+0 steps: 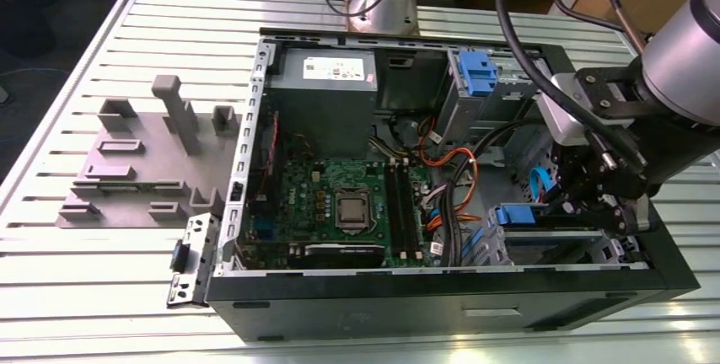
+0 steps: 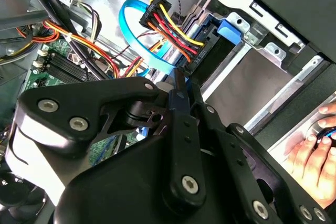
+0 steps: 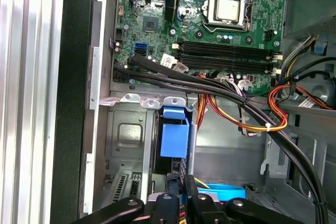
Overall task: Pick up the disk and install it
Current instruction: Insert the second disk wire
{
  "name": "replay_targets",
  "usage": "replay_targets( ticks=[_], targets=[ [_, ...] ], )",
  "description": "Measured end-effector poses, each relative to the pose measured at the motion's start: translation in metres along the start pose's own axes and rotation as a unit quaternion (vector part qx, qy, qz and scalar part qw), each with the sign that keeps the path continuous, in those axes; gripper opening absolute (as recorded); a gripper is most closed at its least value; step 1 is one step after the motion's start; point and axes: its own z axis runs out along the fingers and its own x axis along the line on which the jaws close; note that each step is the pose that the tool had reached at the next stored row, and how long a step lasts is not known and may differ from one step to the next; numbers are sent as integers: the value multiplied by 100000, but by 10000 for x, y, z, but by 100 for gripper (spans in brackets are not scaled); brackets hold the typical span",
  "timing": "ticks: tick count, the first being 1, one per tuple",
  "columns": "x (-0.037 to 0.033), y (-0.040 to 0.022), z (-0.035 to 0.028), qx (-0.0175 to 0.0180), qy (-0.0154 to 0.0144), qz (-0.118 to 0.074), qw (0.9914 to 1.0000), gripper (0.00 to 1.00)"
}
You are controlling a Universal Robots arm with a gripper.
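The disk point(image 1: 520, 215) stands on edge in the drive cage at the case's front corner, on the exterior view's right. What shows of it is a blue plastic rail end and a dark thin edge. In both wrist views the blue rail end point(image 3: 174, 132) point(image 2: 232, 28) sits at the cage mouth. My gripper point(image 1: 579, 211) reaches down into the case right behind the disk. Its black fingers point(image 2: 191, 98) lie close together, and the gripper point(image 3: 184, 186) is at the disk's rear edge. I cannot tell whether anything is pinched.
A black power plug point(image 2: 163, 17) with red and yellow wires and a blue data cable point(image 2: 131, 30) hang beside the cage. The motherboard point(image 1: 343, 204) and grey power-supply box point(image 1: 326, 77) fill the open case point(image 1: 450, 292). A grey fixture point(image 1: 147, 157) stands outside. A person's hand point(image 2: 315, 153) rests near the case.
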Motion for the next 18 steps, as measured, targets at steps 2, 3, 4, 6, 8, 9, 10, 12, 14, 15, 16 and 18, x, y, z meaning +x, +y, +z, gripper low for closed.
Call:
replay_targets(
  ticks=[2,3,4,6,8,9,10,12,14,15,16,18],
  targets=[
    [1,-1,5,2,-5,0,100000,16],
    [2,-2,9,3,-13,2,100000,16],
    [4,-2,14,5,-22,1,100000,16],
    [9,-4,26,3,-12,1,100000,16],
    [12,-5,36,3,-1,1,100000,16],
    [12,-5,36,1,3,3,100000,16],
    [13,-5,36,0,7,4,100000,16],
    [12,-5,37,2,-1,1,100000,16],
    [13,-5,38,3,-7,1,100000,16],
    [13,-5,38,3,-6,1,100000,17],
    [13,-5,38,3,-8,-1,100000,17],
    [13,-5,35,5,-25,2,100000,24]
  ],
)
